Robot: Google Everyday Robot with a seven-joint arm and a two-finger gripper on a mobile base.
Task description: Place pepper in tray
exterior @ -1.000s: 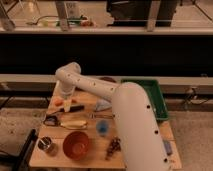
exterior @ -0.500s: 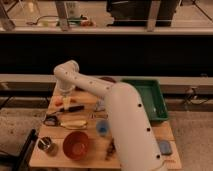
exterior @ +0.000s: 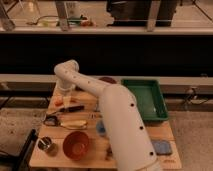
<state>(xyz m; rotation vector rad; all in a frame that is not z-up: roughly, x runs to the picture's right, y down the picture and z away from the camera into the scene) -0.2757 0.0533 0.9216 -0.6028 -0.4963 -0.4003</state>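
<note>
Gripper (exterior: 65, 96) hangs at the end of the white arm (exterior: 107, 107) over the far left part of the wooden table (exterior: 150, 132). Whether it is spread or closed cannot be told, nor whether it touches anything.

Just beside it, at its 7 o'clock, lies the pepper (exterior: 59, 102), small and orange-red, close to the table's left edge at about 10 o'clock on the tabletop. A dark-handled tool (exterior: 73, 108) lies just past the pepper at 4 o'clock. A pale yellow elongated item (exterior: 74, 124) lies farther on at 5 o'clock.

The tray (exterior: 145, 82), a deep green bin, sits well apart at the pepper's 3 o'clock, on the table's right side, with the arm's bulk between them. Only its green floor shows inside.

At the near edge, at 6 o'clock, stand a round orange-red bowl (exterior: 76, 144) and a small metal cup (exterior: 46, 145). A blue pad (exterior: 161, 147) lies at the near right corner.
</note>
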